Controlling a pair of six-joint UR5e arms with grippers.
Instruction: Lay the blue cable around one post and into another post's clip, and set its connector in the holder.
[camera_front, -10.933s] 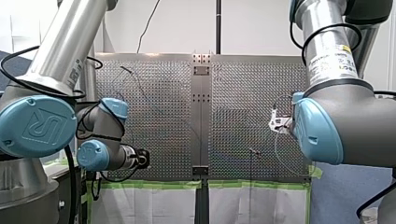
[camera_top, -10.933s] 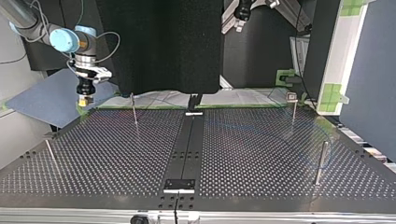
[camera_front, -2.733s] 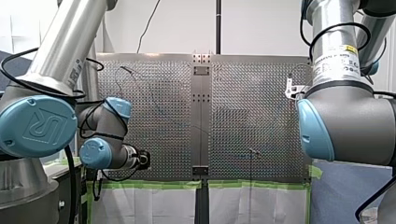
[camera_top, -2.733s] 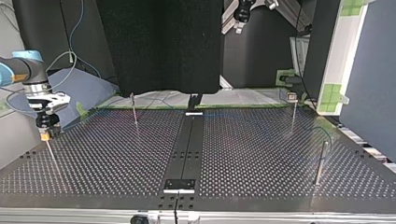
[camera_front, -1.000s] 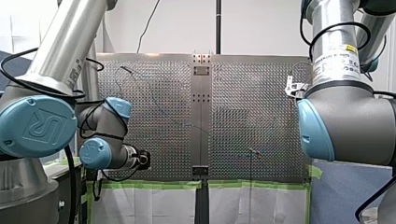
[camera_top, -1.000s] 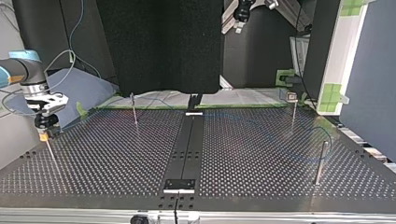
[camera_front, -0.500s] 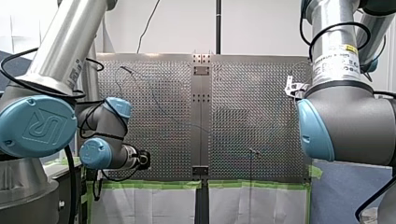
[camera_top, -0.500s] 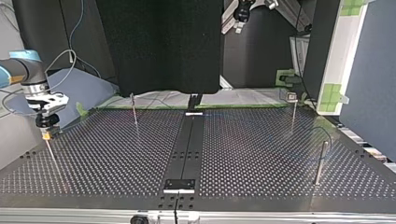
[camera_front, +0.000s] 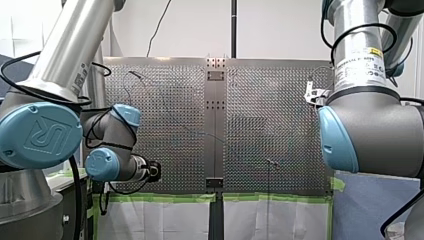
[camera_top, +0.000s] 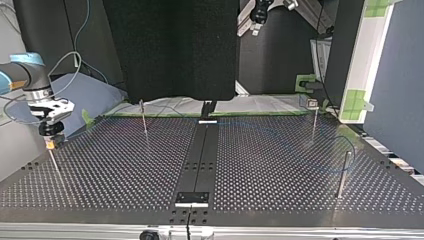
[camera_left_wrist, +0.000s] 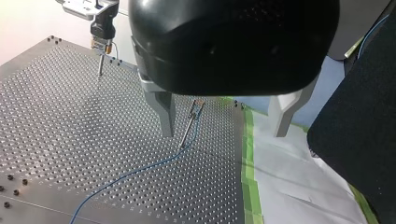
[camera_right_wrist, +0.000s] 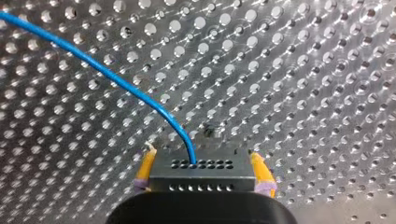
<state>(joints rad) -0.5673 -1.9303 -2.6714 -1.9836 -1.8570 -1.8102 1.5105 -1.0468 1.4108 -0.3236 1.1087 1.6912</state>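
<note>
1. While your right gripper (camera_top: 49, 144) squeezes the connector (camera_right_wrist: 201, 173) between its yellow pads (camera_right_wrist: 145, 169), go down slowly onto the thin holder post (camera_top: 54, 162) just under it.
2. Stay straight, or that post may bend.
3. The blue cable (camera_right_wrist: 116, 81) trails ahead of that gripper; don't tug it.
4. Your left gripper (camera_left_wrist: 223, 134) gapes empty, a clip post (camera_left_wrist: 189, 122) ahead of it.
5. The table (camera_top: 280, 165) is shiny metal full of holes, with green tape (camera_left_wrist: 249, 154) under your left gripper and a dark curtain (camera_top: 170, 50) behind.
</note>
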